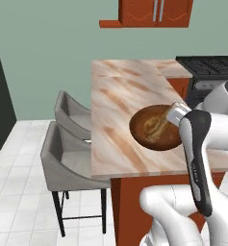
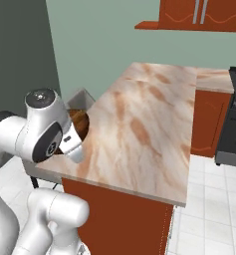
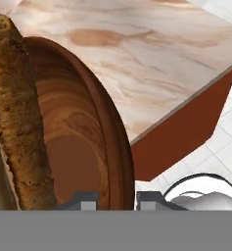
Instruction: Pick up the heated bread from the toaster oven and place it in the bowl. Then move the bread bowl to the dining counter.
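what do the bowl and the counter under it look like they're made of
The bowl looks like dark-brown wood with a smooth, slightly glossy finish: the hand view shows curved grain rings inside it. The dining counter top looks like polished marble, beige with brown veins running across it; its base reads as reddish wood. Everything is rendered, so these are looks only.
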Controlling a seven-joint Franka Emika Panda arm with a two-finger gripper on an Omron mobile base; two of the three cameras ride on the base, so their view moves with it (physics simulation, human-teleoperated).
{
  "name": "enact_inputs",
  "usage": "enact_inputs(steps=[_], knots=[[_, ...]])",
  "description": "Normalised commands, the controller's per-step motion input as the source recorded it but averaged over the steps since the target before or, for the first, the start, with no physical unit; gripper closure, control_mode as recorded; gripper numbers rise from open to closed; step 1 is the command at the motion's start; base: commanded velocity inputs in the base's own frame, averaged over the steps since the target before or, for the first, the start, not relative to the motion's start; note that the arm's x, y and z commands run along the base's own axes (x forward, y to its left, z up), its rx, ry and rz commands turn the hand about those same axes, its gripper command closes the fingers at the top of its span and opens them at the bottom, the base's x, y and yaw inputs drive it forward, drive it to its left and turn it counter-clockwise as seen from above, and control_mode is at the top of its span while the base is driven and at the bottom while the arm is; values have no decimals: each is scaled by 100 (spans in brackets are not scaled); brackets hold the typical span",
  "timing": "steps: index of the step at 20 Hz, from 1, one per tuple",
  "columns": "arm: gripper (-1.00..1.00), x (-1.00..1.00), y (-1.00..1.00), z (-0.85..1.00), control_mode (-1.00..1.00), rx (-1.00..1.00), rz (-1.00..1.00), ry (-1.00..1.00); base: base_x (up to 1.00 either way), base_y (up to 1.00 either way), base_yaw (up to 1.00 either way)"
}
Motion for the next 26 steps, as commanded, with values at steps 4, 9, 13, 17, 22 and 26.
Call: enact_inputs(steps=[4, 9, 13, 17, 22, 26], knots=[[100, 100, 0, -43, -100, 16, -11, 25, 0, 0, 0], [100, 100, 0, -79, -100, 3, -6, 4, 0, 0, 0], [100, 100, 0, -90, -100, 0, -7, 0, 0, 0, 0], [100, 100, 0, -76, -100, 0, -8, 0, 0, 0, 0], [100, 100, 0, -68, -100, 0, -10, -1, 0, 0, 0], [100, 100, 0, -52, -100, 0, -7, 0, 0, 0, 0]])
